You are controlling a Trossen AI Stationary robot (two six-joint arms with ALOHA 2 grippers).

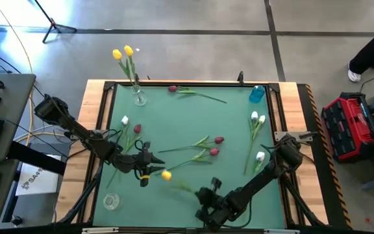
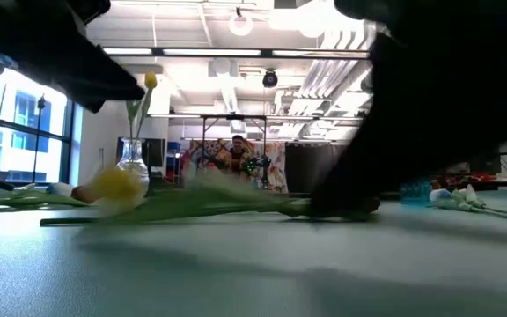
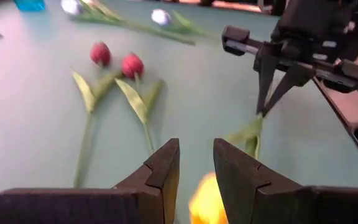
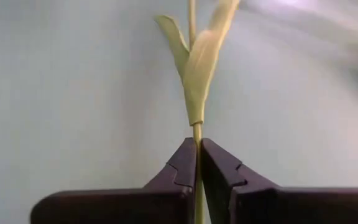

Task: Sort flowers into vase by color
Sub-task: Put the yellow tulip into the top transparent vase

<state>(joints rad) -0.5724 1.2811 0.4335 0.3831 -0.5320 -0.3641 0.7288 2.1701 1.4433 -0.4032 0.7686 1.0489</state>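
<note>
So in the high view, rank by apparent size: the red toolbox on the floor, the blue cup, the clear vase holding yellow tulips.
1. Red toolbox on the floor, clearly largest.
2. Clear glass vase with its yellow tulips.
3. Blue cup; against the glass body alone, too close to rank.

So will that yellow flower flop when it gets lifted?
Probably a little. The right tool pinches the yellow-headed artificial tulip just below the leaves on its long thin stem, so the head end may droop. It looks light, and the narrow leaves would likely bend.
</note>
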